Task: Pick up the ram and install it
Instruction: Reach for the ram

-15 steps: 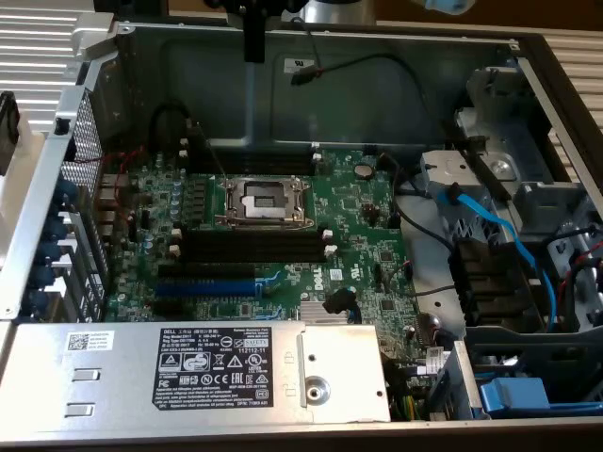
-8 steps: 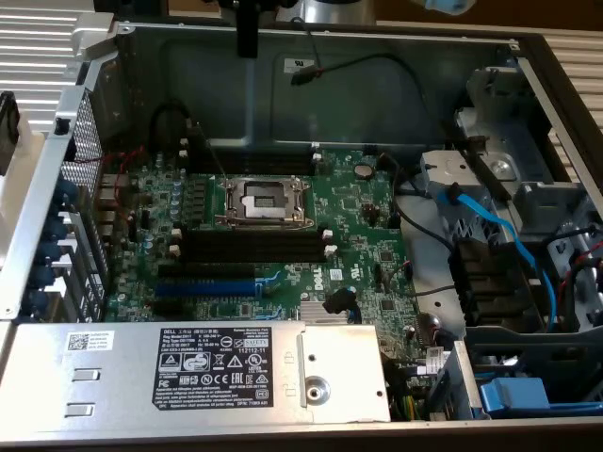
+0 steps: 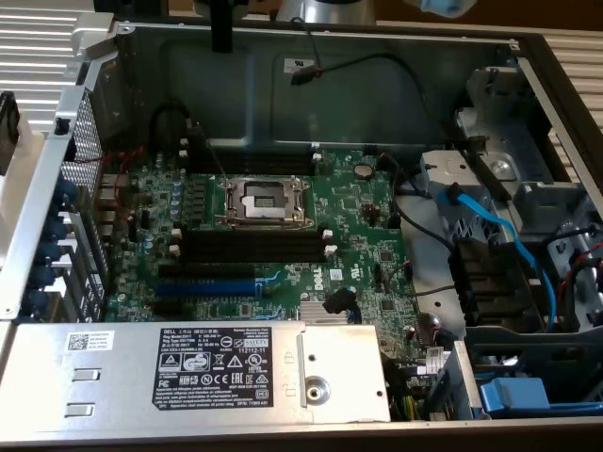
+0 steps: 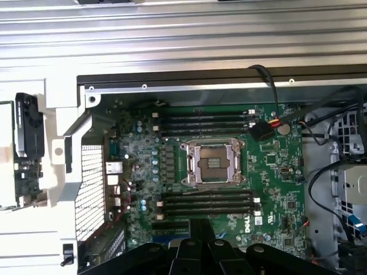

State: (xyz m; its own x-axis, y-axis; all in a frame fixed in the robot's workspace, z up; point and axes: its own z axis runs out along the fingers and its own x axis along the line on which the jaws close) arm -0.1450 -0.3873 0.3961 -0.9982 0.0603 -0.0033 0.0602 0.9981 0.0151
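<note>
We see the black tool [image 4: 200, 236], its fingers drawn together, hanging over the green motherboard [image 4: 275, 172] inside the open grey metal case [image 4: 189, 83]. Nearest its tips lie four empty black memory slots [image 4: 206, 203]. Beyond them sits the square silver processor socket [image 4: 209, 163], then four more black slots [image 4: 203, 121]. Well off to one side, outside the case, rests the long dark green-black ram stick [image 4: 27, 143].

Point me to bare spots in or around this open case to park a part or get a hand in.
Free: the flat metal top of the power supply, beside its label on the exterior view's left. Bare: the ribbed surface beyond the case rim. Hand room: over the processor socket. Crowded: around the blue cable, on the exterior view's right.
</note>
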